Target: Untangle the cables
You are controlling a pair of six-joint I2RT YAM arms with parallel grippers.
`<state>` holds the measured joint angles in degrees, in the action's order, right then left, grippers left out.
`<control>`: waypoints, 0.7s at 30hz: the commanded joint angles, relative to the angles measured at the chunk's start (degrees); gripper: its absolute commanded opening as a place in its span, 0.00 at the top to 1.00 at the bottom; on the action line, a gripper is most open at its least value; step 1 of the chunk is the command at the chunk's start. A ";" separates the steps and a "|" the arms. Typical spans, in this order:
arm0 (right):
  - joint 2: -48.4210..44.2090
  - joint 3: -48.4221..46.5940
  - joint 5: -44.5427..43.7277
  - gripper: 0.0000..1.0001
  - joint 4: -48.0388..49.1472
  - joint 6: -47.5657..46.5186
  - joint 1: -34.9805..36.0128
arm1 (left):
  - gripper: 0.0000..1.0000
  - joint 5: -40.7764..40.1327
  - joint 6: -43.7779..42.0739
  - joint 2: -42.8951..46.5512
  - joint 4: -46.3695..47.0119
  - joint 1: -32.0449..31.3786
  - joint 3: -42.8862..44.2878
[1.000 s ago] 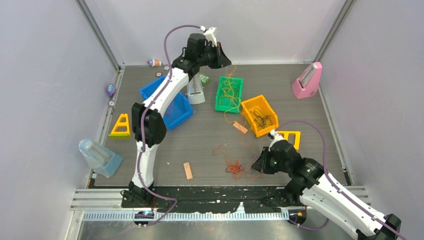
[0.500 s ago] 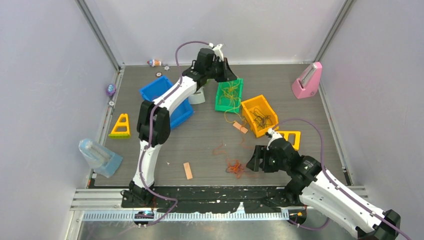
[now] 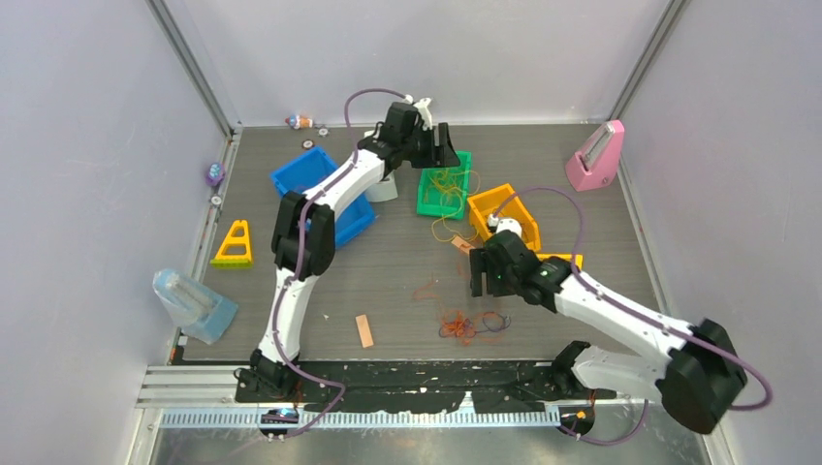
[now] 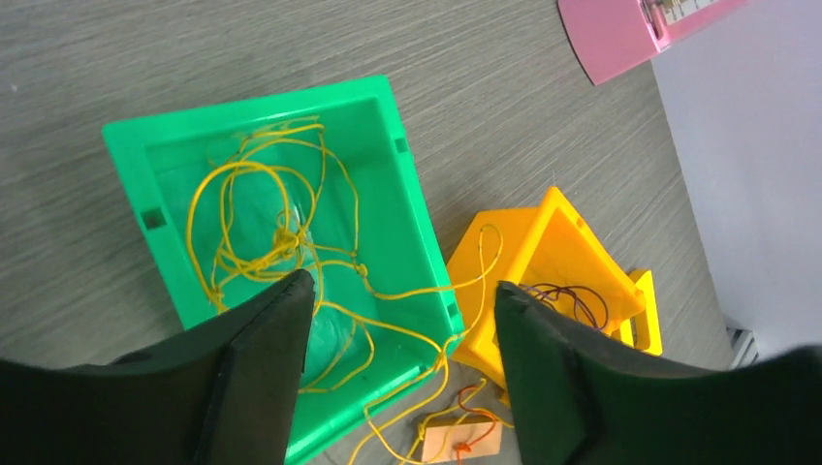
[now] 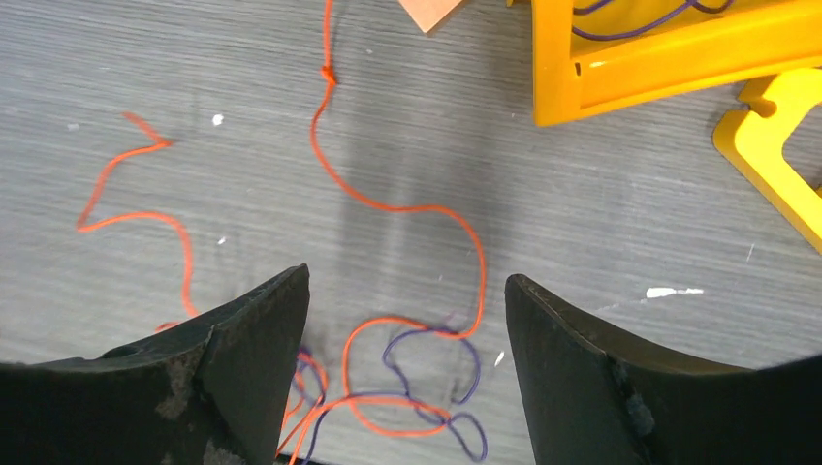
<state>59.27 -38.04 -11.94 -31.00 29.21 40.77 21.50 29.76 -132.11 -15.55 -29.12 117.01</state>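
Observation:
A loose tangle of orange and purple cables [image 3: 465,325] lies on the table near the front. Yellow cables [image 4: 262,242] fill the green bin [image 4: 407,194], and some trail over its rim. Dark purple cables [image 4: 572,300] lie in the yellow bin [image 4: 543,242]. My left gripper [image 4: 404,288] hangs open above the green bin with nothing between its fingers. My right gripper [image 5: 407,281] is open and empty, above an orange cable [image 5: 388,205] and purple loops [image 5: 426,387] on the table. In the top view it [image 3: 482,276] sits between the tangle and the yellow bin [image 3: 490,205].
A blue bin [image 3: 320,189] and a white object [image 3: 381,186] stand left of the green bin. A pink block [image 3: 596,155] is at the back right. Yellow triangle frames [image 3: 234,244] [image 5: 775,145], a clear container [image 3: 194,305] and tan strips [image 3: 363,330] [image 4: 460,441] lie about.
My left gripper came down over the green bin and opened, letting go of the yellow cables. My right gripper opened, left the tangle and moved back toward the yellow bin.

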 commanded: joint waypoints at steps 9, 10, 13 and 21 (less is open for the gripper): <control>23.58 -6.28 -2.03 0.24 16.84 -9.44 0.20 | 0.11 -1.73 -6.40 18.62 -6.56 -0.67 -5.58; 24.56 -6.71 -1.98 0.29 16.89 -9.66 0.24 | 0.11 -2.37 -6.43 20.27 -6.91 -1.07 -7.17; 26.36 -6.97 -1.75 0.68 17.60 -10.22 0.16 | 0.11 -5.23 -5.74 25.17 -5.56 -2.88 -17.41; 13.84 -0.01 1.97 0.95 20.89 -10.96 0.26 | 0.11 -13.00 -4.64 25.33 -2.25 -9.03 -27.54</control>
<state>81.52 -40.32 -11.77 -13.69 19.42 40.77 12.69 25.02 -104.60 -19.94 -35.99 91.96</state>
